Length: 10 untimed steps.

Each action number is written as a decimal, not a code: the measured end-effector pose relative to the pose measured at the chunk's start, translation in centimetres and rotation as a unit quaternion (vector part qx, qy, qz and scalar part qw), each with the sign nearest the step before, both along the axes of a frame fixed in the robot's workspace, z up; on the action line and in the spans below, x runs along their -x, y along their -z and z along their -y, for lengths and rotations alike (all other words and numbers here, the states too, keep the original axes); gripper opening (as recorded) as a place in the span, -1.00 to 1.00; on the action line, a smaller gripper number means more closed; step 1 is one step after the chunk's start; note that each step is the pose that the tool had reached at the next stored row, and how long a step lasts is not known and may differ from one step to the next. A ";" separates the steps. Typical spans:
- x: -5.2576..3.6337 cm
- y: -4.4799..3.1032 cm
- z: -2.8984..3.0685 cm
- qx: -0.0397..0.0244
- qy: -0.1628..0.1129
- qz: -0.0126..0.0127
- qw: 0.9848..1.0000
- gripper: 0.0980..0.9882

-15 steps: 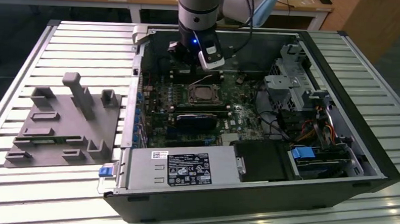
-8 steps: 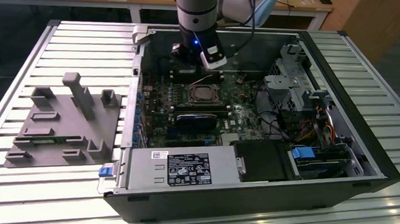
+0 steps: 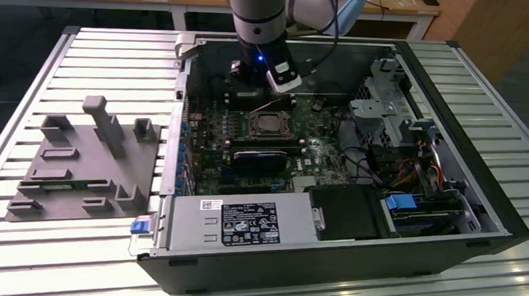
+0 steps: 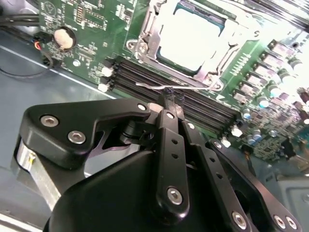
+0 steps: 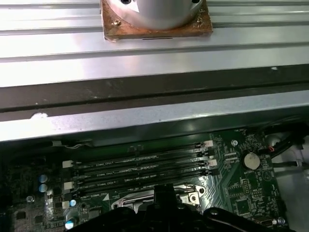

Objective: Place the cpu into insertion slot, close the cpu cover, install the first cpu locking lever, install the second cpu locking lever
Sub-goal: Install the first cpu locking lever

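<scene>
In the second wrist view the cpu (image 4: 190,41) lies with its silver top up in the insertion slot (image 4: 218,62) on the green motherboard. The cpu cover (image 4: 145,38) is down around it as a silvery frame. A thin wire locking lever (image 4: 145,86) stands off the slot's edge, over the black memory slots. My gripper (image 4: 167,99) is shut, with its black fingertips pinched on this lever. In the exterior view the gripper (image 3: 254,101) hangs inside the open computer case, just behind the slot (image 3: 270,125).
Memory slots (image 5: 140,166) run beside the socket, and a coin cell (image 5: 249,160) sits on the board. The case wall (image 3: 181,117) lies on the exterior view's left, drive cages and cables (image 3: 399,127) on its right. A grey fixture (image 3: 85,160) stands on the slatted table.
</scene>
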<state>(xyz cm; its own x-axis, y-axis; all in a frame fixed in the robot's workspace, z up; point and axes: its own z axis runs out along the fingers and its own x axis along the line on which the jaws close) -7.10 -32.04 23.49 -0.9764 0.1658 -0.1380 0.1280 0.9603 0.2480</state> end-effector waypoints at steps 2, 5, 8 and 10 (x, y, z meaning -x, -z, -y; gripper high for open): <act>0.00 0.02 0.00 0.000 0.000 0.001 1.000 -0.99; 0.00 0.03 0.00 0.000 0.000 0.001 1.000 -0.99; 0.01 0.06 0.00 0.000 0.000 0.002 1.000 -0.99; 0.06 0.14 0.00 0.000 0.000 0.010 1.000 -0.99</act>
<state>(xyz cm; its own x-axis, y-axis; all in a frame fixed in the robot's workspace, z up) -7.16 -32.04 23.34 -0.9735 0.1659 -0.1572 0.1231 0.9602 0.2507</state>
